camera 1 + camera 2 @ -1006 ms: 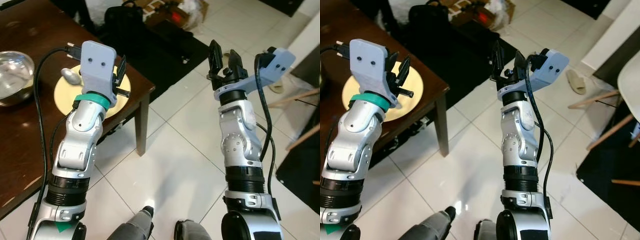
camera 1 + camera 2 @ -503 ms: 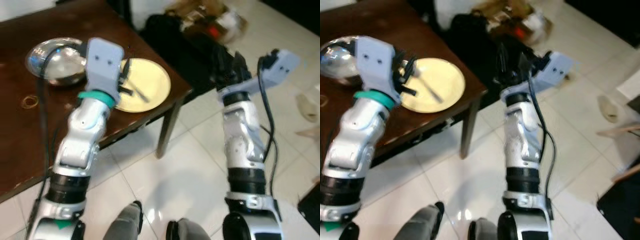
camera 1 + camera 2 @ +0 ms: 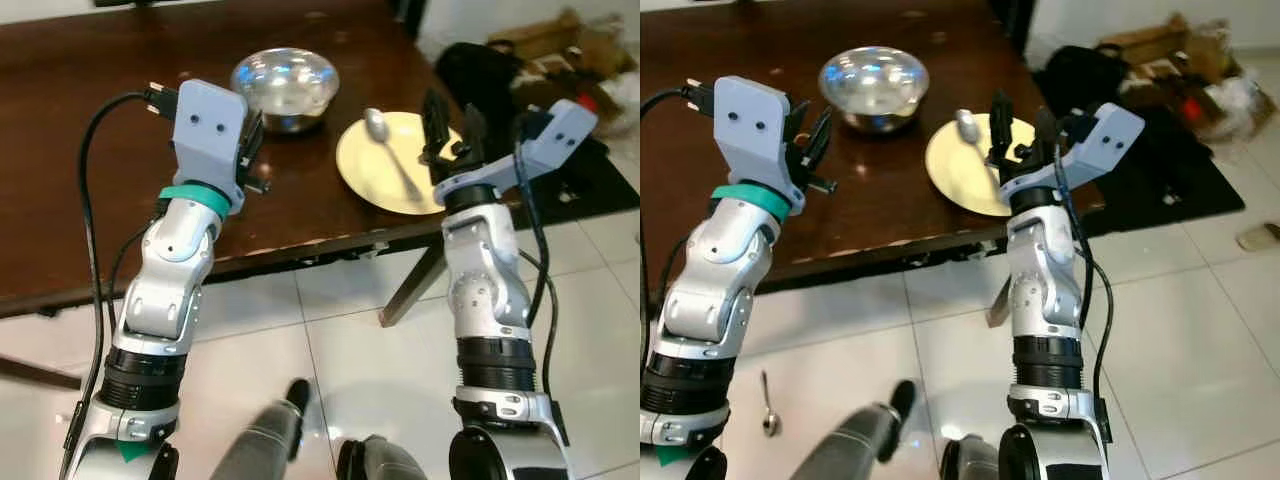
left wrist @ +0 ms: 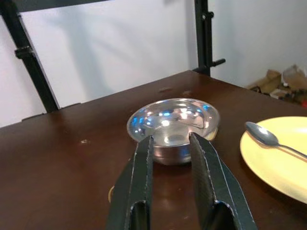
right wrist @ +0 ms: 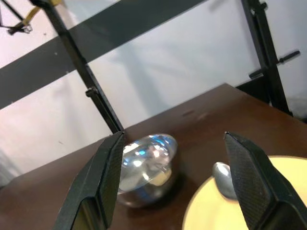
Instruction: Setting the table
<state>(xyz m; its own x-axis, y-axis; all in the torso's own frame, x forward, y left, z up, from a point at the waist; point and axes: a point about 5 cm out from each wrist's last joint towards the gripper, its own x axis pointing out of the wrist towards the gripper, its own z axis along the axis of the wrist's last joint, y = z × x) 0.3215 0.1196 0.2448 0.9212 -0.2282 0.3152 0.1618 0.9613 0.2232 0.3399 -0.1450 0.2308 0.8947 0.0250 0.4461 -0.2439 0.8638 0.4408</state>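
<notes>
Yellow plate [image 3: 390,170] with spoon [image 3: 388,150], view swung onto table [image 3: 80,150], both end effectors raised

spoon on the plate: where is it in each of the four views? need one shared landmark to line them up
Left eye view: spoon on the yellow plate, upper right of centre.
Right eye view: spoon, upper centre, handle partly behind the right gripper.
Left wrist view: spoon at the right edge.
Right wrist view: spoon bowl, lower right.
Shared landmark: steel bowl on the table beside the plate.

Upper centre: steel bowl [image 3: 873,86] beside yellow plate [image 3: 958,170] with spoon [image 3: 968,125] on dark worktop [image 3: 870,190]; second spoon [image 3: 768,412] on floor, lower left.
</notes>
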